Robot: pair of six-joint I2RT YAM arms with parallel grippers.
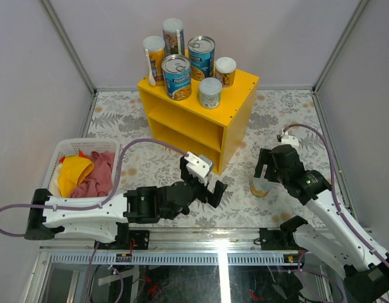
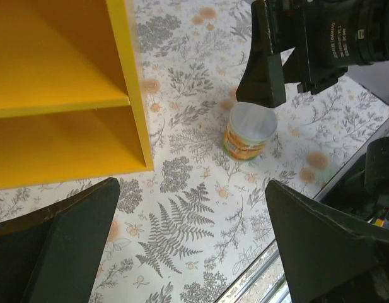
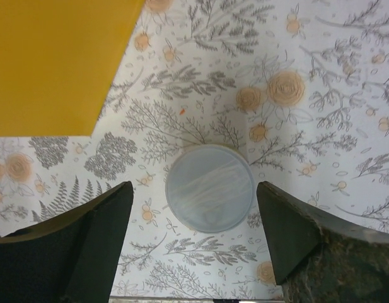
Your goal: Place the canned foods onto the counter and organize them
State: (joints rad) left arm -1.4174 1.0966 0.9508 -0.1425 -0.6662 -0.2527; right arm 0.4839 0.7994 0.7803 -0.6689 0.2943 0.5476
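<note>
The yellow counter stands at the back middle of the floral table, and several canned foods stand upright on its flat top, among them a blue-labelled pull-tab can and a slim yellow tube. One short pale-lidded can stands upright on the table to the right of the counter. My right gripper hangs open just above it, a finger on each side and gaps to the lid. High over the table in front of the counter, my left gripper is open and holds nothing.
A white laundry basket with yellow and pink cloth sits at the left. The counter's two open compartments face the left gripper. A metal rail runs along the table's near edge. Grey walls close in the back and sides.
</note>
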